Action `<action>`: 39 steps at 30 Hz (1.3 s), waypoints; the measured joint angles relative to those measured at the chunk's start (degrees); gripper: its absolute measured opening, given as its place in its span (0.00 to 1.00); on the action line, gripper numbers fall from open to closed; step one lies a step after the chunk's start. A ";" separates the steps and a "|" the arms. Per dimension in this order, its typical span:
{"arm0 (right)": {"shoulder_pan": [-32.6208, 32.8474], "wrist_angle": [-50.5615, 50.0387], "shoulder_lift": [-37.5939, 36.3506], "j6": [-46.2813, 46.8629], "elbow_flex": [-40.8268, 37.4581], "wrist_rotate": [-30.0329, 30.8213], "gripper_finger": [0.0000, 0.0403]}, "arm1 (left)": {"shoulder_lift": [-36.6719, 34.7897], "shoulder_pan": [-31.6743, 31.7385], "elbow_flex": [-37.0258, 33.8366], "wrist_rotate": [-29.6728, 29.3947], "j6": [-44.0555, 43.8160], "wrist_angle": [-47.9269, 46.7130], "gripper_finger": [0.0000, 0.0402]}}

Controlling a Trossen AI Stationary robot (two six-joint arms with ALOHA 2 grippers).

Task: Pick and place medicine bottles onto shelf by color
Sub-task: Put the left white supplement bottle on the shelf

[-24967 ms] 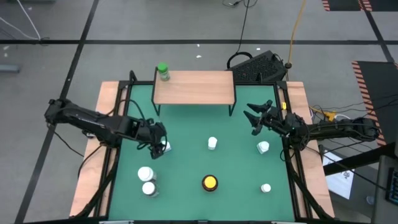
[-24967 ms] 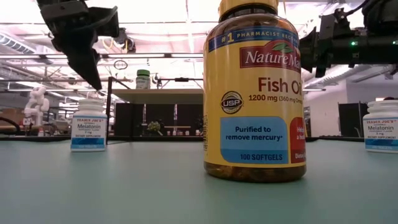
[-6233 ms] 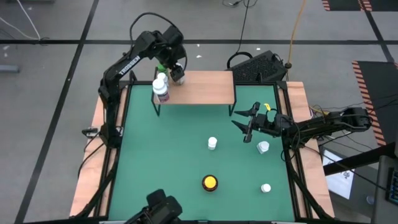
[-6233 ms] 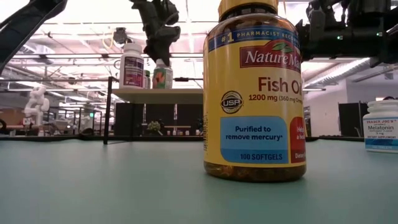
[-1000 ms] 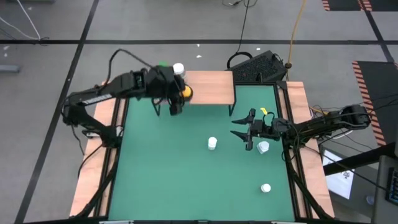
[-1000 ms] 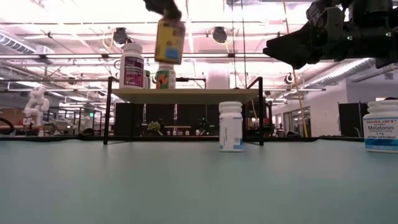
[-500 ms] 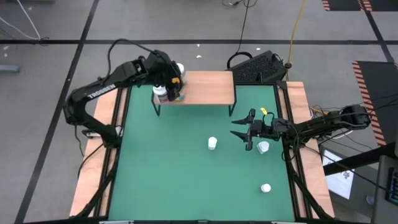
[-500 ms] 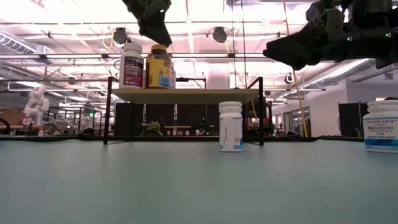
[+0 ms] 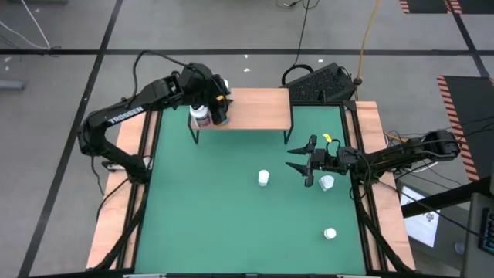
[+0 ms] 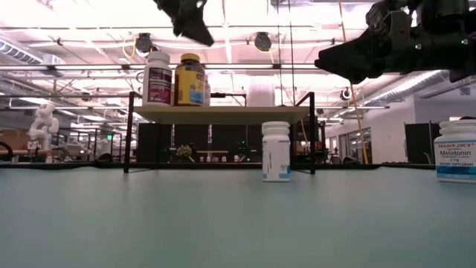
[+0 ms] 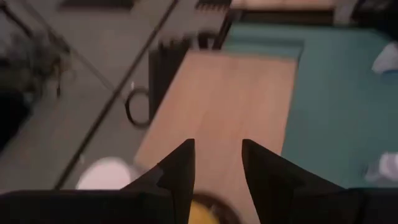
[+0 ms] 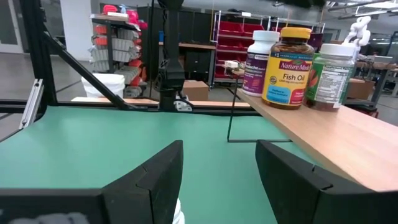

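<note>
We see the green table (image 9: 208, 216) first, and at its far edge the shelf (image 9: 258, 108), its light-wood top carrying five bottles bunched at one end. Our left gripper (image 9: 218, 99) hangs directly above that cluster with its fingers (image 11: 180, 171) parted and nothing between them; the amber bottle (image 12: 287, 57) with the yellow cap stands upright on the board just below the fingertips, free of them. Pressed in beside it we spot a white bottle with a purple label (image 10: 157, 77) on one flank and a green-labelled bottle (image 12: 331, 74) on the other, all three upright and close together. Out over the mat, our right gripper (image 9: 302, 162) hovers above the surface, fingers (image 12: 155, 177) spread wide and holding nothing. Just beside those fingers sits a small white bottle (image 9: 326, 183); another white bottle (image 9: 264, 178) stands upright a little beyond the fingertips toward mid-table. Smallest of all, a last white bottle (image 9: 330, 232) rests well apart from both grippers, near the table's front edge.
</note>
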 joint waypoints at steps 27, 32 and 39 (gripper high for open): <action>0.00 0.83 0.00 -0.08 0.00 -0.02 0.49 | 28.20 -31.69 -0.01 -5.13 2.14 12.19 0.69; 0.00 0.48 0.00 -0.19 0.00 -0.07 0.49 | 28.71 -32.27 -0.01 -4.47 13.41 9.00 0.65; 0.00 0.06 0.00 -0.07 0.00 -0.22 0.49 | 28.65 -30.12 -0.01 -4.54 16.24 10.90 0.57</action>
